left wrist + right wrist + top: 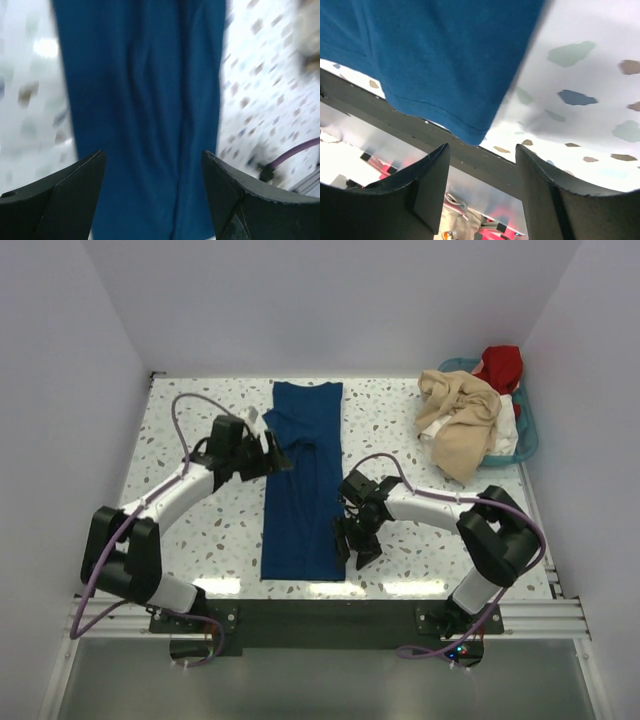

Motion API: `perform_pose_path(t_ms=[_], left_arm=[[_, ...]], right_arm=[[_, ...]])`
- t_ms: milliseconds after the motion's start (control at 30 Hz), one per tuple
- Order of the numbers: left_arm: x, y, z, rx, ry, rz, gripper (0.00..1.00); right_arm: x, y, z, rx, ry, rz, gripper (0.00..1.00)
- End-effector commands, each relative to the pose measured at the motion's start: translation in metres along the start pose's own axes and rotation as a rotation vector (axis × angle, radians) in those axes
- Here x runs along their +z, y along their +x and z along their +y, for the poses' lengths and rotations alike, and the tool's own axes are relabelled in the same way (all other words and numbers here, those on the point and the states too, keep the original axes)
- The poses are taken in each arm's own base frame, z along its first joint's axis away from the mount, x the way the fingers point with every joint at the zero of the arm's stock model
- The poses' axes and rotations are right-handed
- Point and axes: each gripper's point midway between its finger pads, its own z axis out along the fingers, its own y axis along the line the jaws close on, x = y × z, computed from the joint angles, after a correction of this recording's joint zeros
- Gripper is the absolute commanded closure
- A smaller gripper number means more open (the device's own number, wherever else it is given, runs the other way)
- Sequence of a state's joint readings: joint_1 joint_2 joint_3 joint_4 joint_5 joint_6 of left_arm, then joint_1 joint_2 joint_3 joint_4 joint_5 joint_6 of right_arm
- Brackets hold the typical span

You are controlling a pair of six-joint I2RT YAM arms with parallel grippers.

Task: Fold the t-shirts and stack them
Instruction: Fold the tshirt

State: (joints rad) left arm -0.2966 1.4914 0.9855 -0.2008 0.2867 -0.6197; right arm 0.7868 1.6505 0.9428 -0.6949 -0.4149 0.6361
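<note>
Counter (pixel 200 530) (speckled) carries a navy t-shirt (pixel 305 480), a long strip running twelve to six at centre. Beige t-shirt (pixel 460 420) and red t-shirt (pixel 500 365) heap in a teal basket (pixel 530 435) at two o'clock. Left end effector (pixel 278 455) gapes empty at the strip's ten; right end effector (pixel 355 545), likewise, at its five.

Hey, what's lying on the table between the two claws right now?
The blue shirt, laid out as a long strip, lies between the left claw and the right claw. The top view shows it.
</note>
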Motion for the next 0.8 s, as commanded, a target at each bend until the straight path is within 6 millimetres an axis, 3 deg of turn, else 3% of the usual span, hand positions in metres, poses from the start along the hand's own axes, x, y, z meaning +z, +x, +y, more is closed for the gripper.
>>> perform_pose_path(t_ms=[0,100,267,567,767], left_arm=[[-0.03,0.083,0.044,-0.084,-0.152,0.151,0.19],[-0.055,0.115,0.054,-0.11,-0.18,0.188,0.22],[-0.083,0.148,0.067,-0.131,-0.238,0.243,0.25],[-0.106,0.218,0.089,-0.204,-0.27,0.379,0.31],[-0.11,0.237,0.088,-0.209,-0.256,0.418,0.37]], right_arm=[[0.004,-0.001,0.016,-0.014,-0.052,-0.007,0.42],[0.012,0.004,0.019,-0.012,-0.059,0.002,0.45],[0.024,0.012,0.018,-0.02,-0.051,0.023,0.48],[0.033,0.013,0.01,-0.026,-0.022,0.017,0.6],[0.037,0.013,0.007,-0.02,-0.013,0.016,0.68]])
